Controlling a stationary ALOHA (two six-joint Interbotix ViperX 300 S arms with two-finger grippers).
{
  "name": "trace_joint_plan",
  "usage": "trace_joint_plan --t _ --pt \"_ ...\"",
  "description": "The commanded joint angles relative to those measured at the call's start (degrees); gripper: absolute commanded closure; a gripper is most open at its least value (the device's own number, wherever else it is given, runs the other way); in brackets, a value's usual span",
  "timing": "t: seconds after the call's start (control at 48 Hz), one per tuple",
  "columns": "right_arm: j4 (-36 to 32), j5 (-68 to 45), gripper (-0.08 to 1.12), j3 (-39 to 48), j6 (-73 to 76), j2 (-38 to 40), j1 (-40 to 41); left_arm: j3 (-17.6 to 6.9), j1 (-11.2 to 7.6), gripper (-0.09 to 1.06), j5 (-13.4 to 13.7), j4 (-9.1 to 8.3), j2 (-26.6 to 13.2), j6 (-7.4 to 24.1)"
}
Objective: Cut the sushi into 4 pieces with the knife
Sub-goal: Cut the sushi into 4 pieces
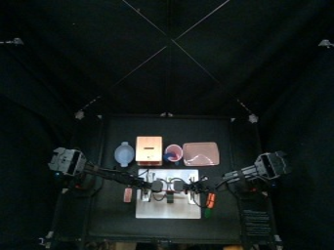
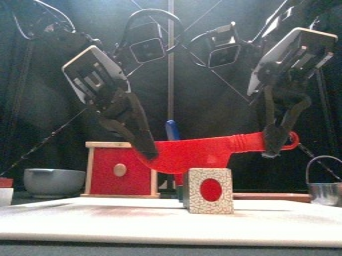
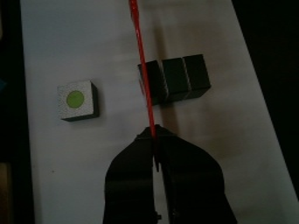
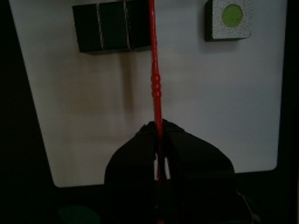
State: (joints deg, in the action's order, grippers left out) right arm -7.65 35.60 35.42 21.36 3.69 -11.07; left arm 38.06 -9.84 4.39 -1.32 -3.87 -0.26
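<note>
L gripper [image 2: 144, 153] & R gripper [image 2: 281, 143] each clamped on one end of red knife [image 2: 203, 152], blade level above white cutting board [image 3: 93, 35]. 3-block sushi roll [image 3: 177, 77] on board, cut piece [image 3: 76, 99] apart. Blade sits at roll's end face: shift onto next seam, press straight down w/ both ends even.

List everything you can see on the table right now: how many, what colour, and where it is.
White cutting board: one, white, front middle of the table.
Sushi roll: one, three dark green blocks joined, on the board.
Cut sushi piece: one, pale face, on the board, apart from the roll.
Red knife: one, red, held above the board.
Wooden box: one, pale with a red front, behind the board.
Bowl: one, blue-grey, left of the box.
Red cup: one, red, right of the box.
Blue knife: one, blue, in the cup.
Pink tray: one, pink, back right.
Metal pail: one, grey, far right.
Left claw: shut on the red knife.
Right claw: shut on the red knife.
</note>
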Motion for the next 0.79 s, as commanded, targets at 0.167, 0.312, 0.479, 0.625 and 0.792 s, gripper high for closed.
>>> trace_joint_plan --t 0.167,0.312,0.479,0.625,0.792 --pt "-0.35 -0.26 0.76 -1.32 0.18 1.14 -0.09 -2.02 -0.88 0.66 0.26 -0.26 2.02 0.26" --pt "-0.35 -0.26 0.76 -1.41 0.18 1.41 -0.18 -2.81 -1.14 0.66 1.67 -0.88 2.99 0.26" --pt "-0.09 -0.26 0.76 -1.05 0.18 0.79 -0.26 -2.81 -1.67 0.66 2.64 -0.79 2.2 0.18" --pt "0.0 -0.44 0.76 -0.97 0.18 0.09 -0.62 -3.08 -2.46 0.66 2.02 -0.35 0.26 0.09" --pt "0.35 -0.44 0.76 -0.7 0.18 -0.7 -0.62 -3.69 -2.64 0.66 1.76 0.88 -1.93 0.09"
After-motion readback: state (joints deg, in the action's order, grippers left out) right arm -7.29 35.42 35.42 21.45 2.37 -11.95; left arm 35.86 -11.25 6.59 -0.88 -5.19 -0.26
